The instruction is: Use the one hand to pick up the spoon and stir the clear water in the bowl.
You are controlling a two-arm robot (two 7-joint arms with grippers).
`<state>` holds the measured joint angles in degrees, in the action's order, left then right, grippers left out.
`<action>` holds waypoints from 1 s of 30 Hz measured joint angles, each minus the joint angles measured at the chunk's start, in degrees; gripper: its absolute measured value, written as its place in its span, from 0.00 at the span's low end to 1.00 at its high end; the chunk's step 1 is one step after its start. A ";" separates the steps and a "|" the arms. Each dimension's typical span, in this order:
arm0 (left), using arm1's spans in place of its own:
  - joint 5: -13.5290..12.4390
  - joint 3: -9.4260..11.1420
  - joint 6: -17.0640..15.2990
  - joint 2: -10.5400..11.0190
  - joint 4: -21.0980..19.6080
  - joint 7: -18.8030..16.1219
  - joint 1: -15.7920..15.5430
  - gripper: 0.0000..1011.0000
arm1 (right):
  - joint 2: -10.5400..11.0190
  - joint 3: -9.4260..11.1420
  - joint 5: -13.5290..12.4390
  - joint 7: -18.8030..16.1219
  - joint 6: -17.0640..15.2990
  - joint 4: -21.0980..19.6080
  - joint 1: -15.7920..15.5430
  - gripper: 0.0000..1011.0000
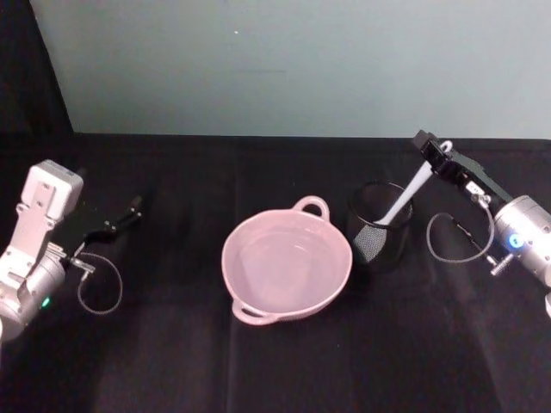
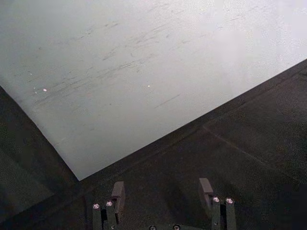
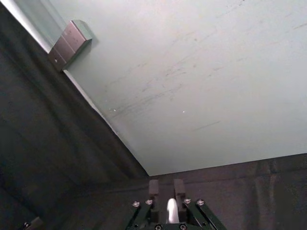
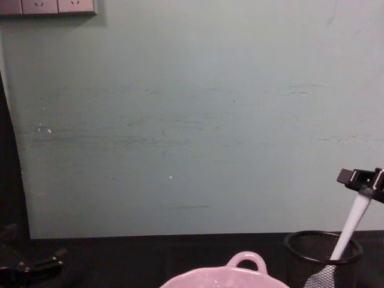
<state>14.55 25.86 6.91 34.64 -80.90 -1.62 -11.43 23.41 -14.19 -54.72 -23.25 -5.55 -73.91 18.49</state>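
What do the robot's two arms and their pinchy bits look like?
Both arms are white and silver. The right end effector is black and flat with two thin fingers and a small white label; its silver round wrist shows a blue ring light, with a thin black cable looping beside it. The left end effector is black too, with a green light on its wrist and a looping cable.

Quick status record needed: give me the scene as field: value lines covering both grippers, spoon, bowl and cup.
right gripper: shut on the handle end of the long slim white plastic spoon, above and behind the cup
spoon: tilted, blade end down inside the black wire-mesh cup
bowl: pale pink glossy round bowl, upright on the black table cloth, just left of the cup, holding clear water
left gripper: open, idle at the table's left side
stage: spoon gripped, not yet clear of the cup
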 joint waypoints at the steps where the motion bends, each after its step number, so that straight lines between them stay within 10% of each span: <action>1: 0.00 0.00 0.00 0.00 0.00 0.00 0.00 1.00 | 0.09 -0.05 -0.22 0.24 0.14 0.04 0.00 0.22; 30: 0.00 0.00 0.00 0.00 0.00 0.00 0.00 1.00 | 3.55 0.36 -3.14 3.96 -0.21 -5.83 -4.29 0.99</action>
<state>14.55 25.86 6.91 34.65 -80.90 -1.62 -11.43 26.96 -13.82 -57.86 -19.28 -5.76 -79.74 14.20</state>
